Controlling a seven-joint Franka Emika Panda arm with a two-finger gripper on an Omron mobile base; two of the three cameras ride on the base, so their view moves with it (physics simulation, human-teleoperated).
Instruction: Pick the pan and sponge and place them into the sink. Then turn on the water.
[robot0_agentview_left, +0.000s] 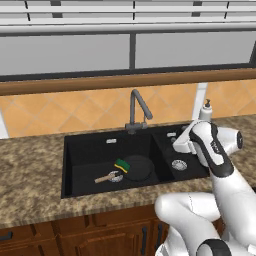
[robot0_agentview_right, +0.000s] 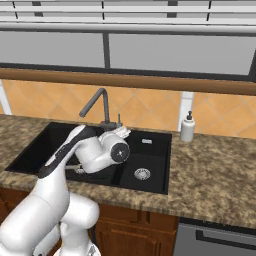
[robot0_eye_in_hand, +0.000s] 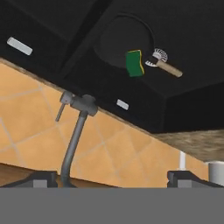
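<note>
The pan (robot0_agentview_left: 136, 167) lies flat on the floor of the large left basin of the sink (robot0_agentview_left: 82, 165), towards that basin's near right corner. Its long axis runs through the short wooden handle (robot0_agentview_left: 104, 178), which points left and slightly towards the near edge; the handle passes over the silver drain of that basin. The sponge (robot0_agentview_left: 121, 165) rests on the pan's left rim, green face up with the yellow layer showing along its edge; its long axis runs from far left to near right. In the hand view the sponge (robot0_eye_in_hand: 134, 63) sits on the pan (robot0_eye_in_hand: 119, 41) beside the root of the handle.

The grey gooseneck faucet (robot0_agentview_left: 137, 111) stands on the far rim of the sink, between the two basins, with its spout reaching right and down. A white soap dispenser (robot0_agentview_left: 206, 110) stands on the speckled brown surface (robot0_agentview_left: 30, 170) beyond the small right basin. No brands, labels or writing can be read on any item.

The arm rises from the near side and bends at the elbow over the small right basin. The gripper (robot0_agentview_left: 176, 137) points towards the faucet base, well above the basin floor. The jaws stand wide apart and hold nothing; in the hand view the two tips sit at either side of the faucet stem
</note>
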